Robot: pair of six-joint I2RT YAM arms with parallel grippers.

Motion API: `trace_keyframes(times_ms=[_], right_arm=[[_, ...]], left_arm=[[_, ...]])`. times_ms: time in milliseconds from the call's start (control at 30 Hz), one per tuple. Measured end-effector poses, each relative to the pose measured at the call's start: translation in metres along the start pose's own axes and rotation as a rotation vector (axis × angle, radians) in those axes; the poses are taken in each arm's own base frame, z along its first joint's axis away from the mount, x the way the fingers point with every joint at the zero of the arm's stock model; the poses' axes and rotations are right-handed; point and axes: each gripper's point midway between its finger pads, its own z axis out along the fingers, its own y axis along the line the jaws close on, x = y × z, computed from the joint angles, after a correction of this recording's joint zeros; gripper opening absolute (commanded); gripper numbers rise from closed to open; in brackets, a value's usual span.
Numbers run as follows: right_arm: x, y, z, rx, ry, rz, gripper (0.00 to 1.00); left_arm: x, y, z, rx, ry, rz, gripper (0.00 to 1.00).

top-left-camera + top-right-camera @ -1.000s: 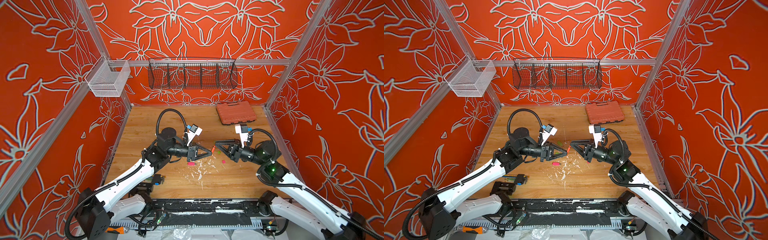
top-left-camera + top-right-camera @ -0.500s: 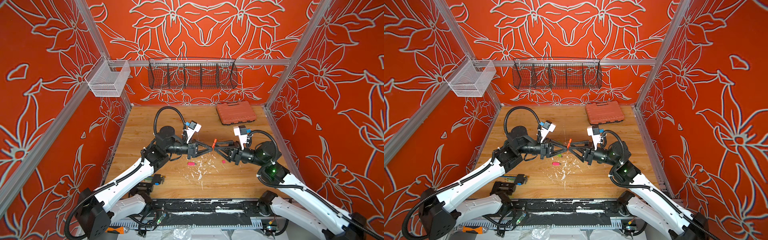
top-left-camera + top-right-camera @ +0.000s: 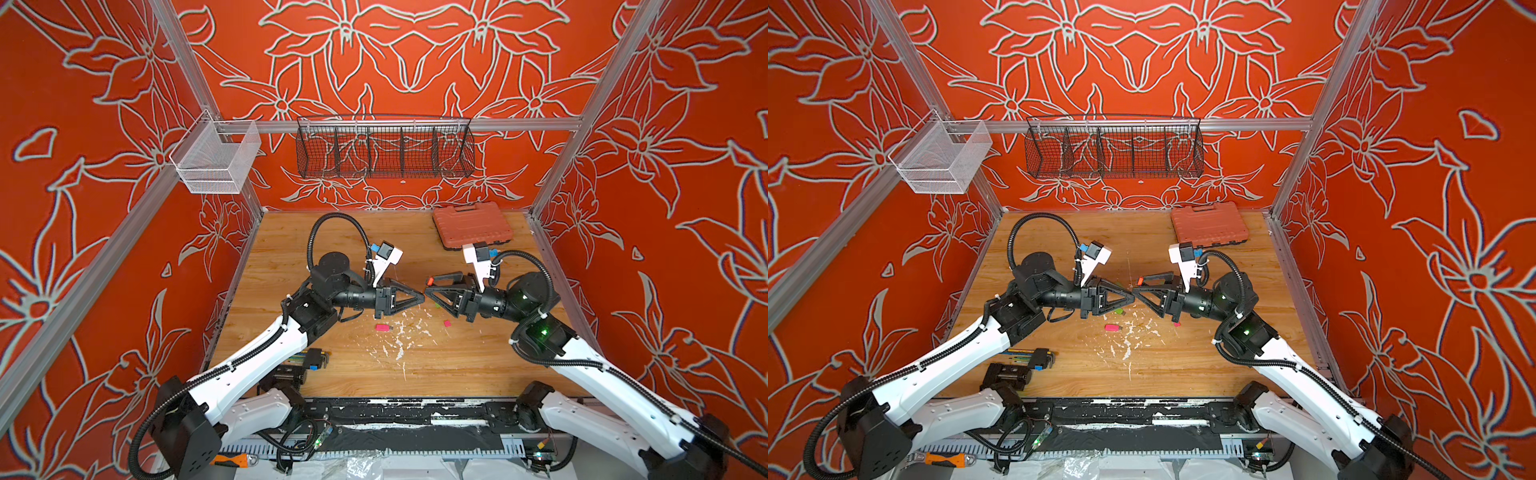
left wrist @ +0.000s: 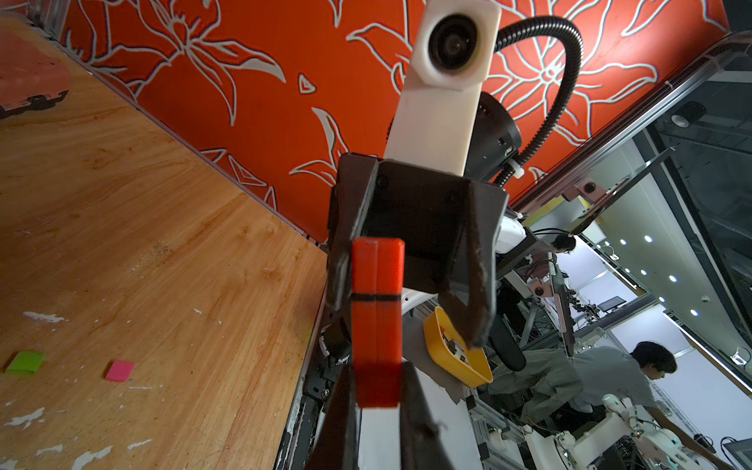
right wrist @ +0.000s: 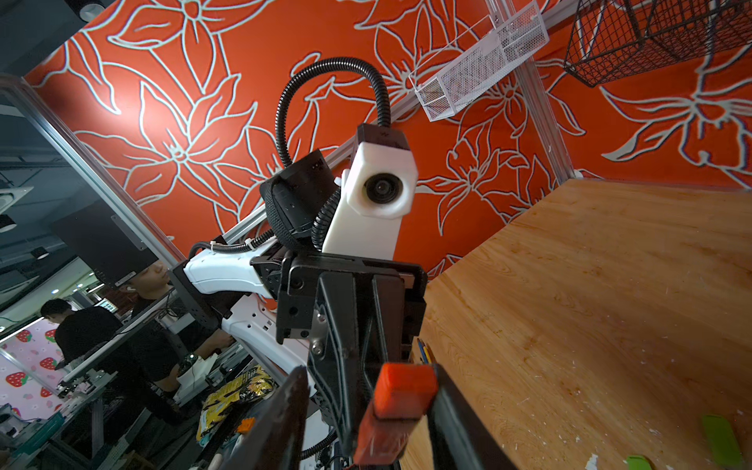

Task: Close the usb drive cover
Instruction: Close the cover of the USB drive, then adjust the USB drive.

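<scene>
An orange usb drive is pinched at one end by my left gripper, which is shut on it. A thin dark seam crosses the drive where the cover meets the body. Its other end sticks out between the fingers of my right gripper, which is open. That end lies against one finger, and the other finger stands well apart from it. In both top views the left gripper and the right gripper meet tip to tip above the table's middle. Only a bit of the orange usb drive shows there.
A pink usb drive and a small pink cap lie on the wooden table below the grippers, among white flecks. Green pieces lie nearby. An orange tool case sits at the back right, hex keys at the front left.
My right gripper's jaws have spread apart around the drive's end. The two grippers have closed the small gap between them and now stand tip to tip.
</scene>
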Motion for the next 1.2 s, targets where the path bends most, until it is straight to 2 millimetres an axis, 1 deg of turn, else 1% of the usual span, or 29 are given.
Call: trace_keyframes(times_ms=[133, 200, 267, 400, 433, 467, 567, 767, 967, 1133, 1200], right_arm=[[0.001, -0.002, 0.003, -0.004, 0.012, 0.001, 0.39], [0.002, -0.003, 0.004, -0.002, 0.014, 0.001, 0.34], [0.002, -0.004, 0.005, -0.001, 0.015, 0.001, 0.28], [0.002, -0.004, 0.005, 0.000, 0.015, 0.022, 0.11], [0.001, -0.004, 0.005, 0.000, 0.014, 0.021, 0.09], [0.001, -0.004, 0.005, 0.002, 0.014, 0.020, 0.09], [0.001, -0.006, 0.006, 0.008, 0.017, 0.019, 0.06], [0.005, -0.012, 0.008, 0.023, 0.031, 0.019, 0.04], [0.009, -0.017, 0.011, 0.032, 0.042, 0.027, 0.04], [0.009, -0.018, 0.012, 0.035, 0.040, 0.026, 0.04], [0.009, -0.017, 0.012, 0.034, 0.040, 0.025, 0.04]], left_arm=[[0.001, 0.000, 0.000, 0.000, 0.001, 0.003, 0.00], [0.001, 0.000, -0.001, 0.000, 0.001, 0.005, 0.00], [0.001, -0.001, -0.001, 0.001, 0.000, 0.008, 0.00], [0.002, -0.002, -0.001, 0.005, 0.003, 0.023, 0.00], [0.002, -0.002, -0.001, 0.005, 0.003, 0.026, 0.07], [0.002, -0.002, -0.001, 0.005, 0.003, 0.028, 0.15], [0.003, 0.001, -0.001, -0.002, 0.008, 0.023, 0.30], [0.009, 0.006, 0.000, -0.017, 0.029, -0.006, 0.31], [0.009, 0.010, 0.002, -0.026, 0.040, -0.021, 0.31], [0.008, 0.011, 0.003, -0.028, 0.043, -0.022, 0.29], [0.009, 0.012, 0.003, -0.030, 0.045, -0.025, 0.26]])
